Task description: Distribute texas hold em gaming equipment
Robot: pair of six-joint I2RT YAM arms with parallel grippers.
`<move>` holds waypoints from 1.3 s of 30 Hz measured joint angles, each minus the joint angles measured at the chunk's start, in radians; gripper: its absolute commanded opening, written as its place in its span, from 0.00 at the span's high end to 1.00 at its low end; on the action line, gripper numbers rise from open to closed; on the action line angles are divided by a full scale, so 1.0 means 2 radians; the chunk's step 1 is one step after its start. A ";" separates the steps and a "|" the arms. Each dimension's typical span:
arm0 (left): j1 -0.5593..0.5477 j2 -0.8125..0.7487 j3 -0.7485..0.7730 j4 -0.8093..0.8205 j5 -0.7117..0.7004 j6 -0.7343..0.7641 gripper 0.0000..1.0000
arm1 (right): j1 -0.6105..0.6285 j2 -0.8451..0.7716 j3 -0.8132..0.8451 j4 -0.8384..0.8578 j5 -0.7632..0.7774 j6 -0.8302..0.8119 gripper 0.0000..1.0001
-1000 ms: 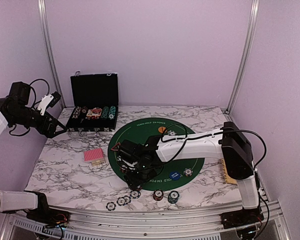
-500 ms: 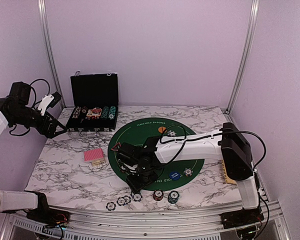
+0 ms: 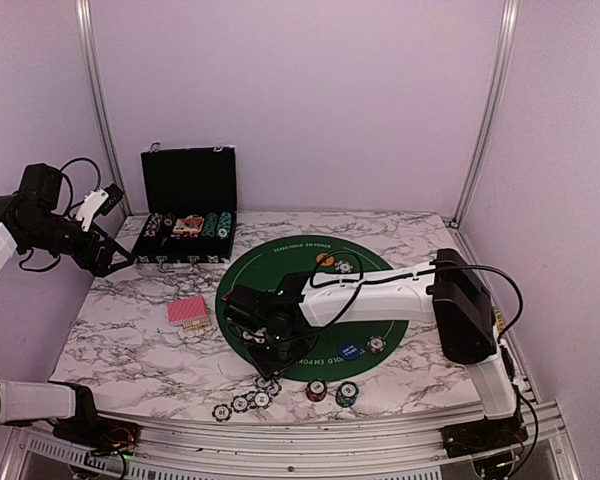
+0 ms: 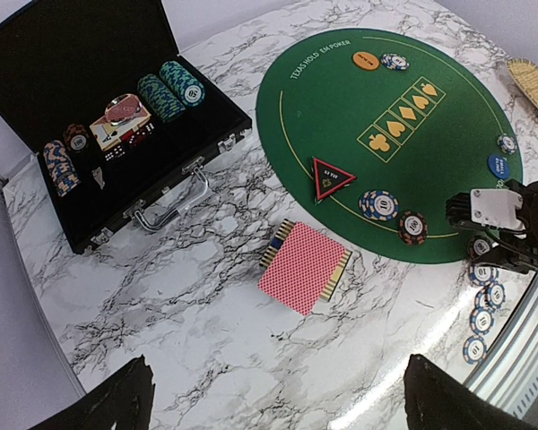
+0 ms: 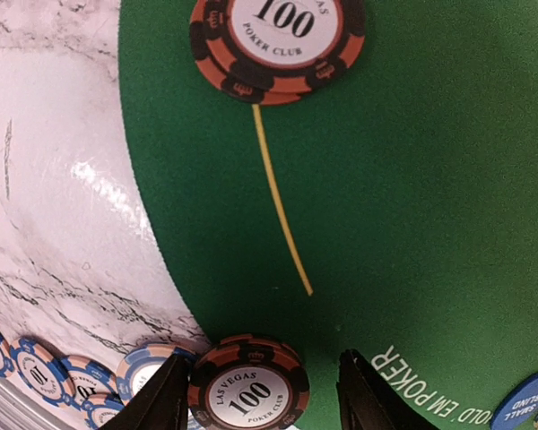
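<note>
Chip handling is the step in hand, I judge. On the round green felt mat (image 3: 270, 262), printed "TEXAS HOLD 'EM POKER", my right gripper (image 5: 260, 394) straddles a red-and-black stripe-edged poker chip (image 5: 248, 391) at the mat's near edge, fingers apart, not clamped. Next I'd close squarely, then lift. Meanwhile my left gripper (image 4: 278, 399) hangs wide open, empty. The chip reads "LAS VEGAS 100".

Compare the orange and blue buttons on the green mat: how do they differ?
Place: the orange button lies at the far side of the green mat, by the printed title; the blue button lies at the near side, nearer the right gripper. Print: the blue button reads SMALL BLIND; the orange button's lettering is too small to read. Both are round and lie flat on the mat.
</note>
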 measured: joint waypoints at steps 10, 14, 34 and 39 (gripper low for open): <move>0.000 0.000 0.000 0.000 0.000 0.000 0.01 | -0.008 -0.005 -0.017 0.010 0.024 0.006 0.47; 0.000 0.000 -0.003 0.000 0.000 0.000 0.01 | -0.012 -0.010 -0.029 0.013 0.024 0.006 0.47; 0.000 0.000 -0.003 0.000 0.000 0.002 0.01 | -0.014 -0.022 -0.051 0.029 0.021 0.008 0.65; 0.000 0.000 -0.003 0.000 0.000 0.002 0.01 | -0.014 -0.023 -0.051 0.029 0.020 0.008 0.78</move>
